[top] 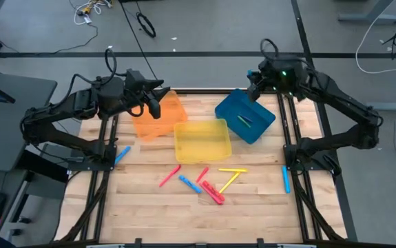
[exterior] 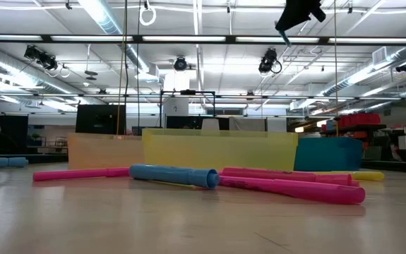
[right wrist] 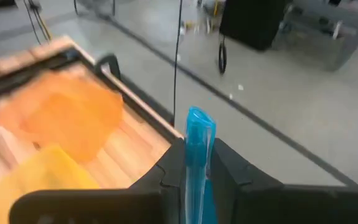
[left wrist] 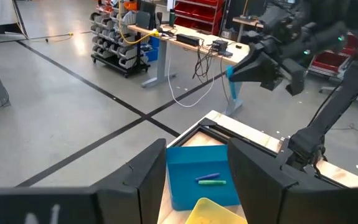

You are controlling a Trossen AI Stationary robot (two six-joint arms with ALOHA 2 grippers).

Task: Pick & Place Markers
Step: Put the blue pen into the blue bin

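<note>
My right gripper (top: 253, 87) hangs above the far rim of the blue tray (top: 244, 115), shut on a blue marker (right wrist: 198, 134). A green and a blue marker (left wrist: 210, 180) lie inside that tray. My left gripper (top: 154, 105) hovers open over the orange tray (top: 160, 117), with nothing between its fingers (left wrist: 149, 171). Several loose markers lie flat on the wooden table: red ones (top: 212, 192), yellow ones (top: 231, 171), a blue one (top: 189, 183), another blue one (top: 286, 178) by the right arm's base, and a blue one (top: 122, 153) at the left. My right gripper pinches the blue marker between its two fingers, on the shaft (right wrist: 197, 163) below the free end. The marker stands crosswise to the fingers, and its free end (right wrist: 200, 117) sticks out past the fingertips. It is lifted clear, high above the table.
A yellow tray (top: 202, 140) stands in the middle between the orange and blue trays. Black frame rails (top: 290, 131) run along both sides of the table. The near half of the table holds only the scattered markers.
</note>
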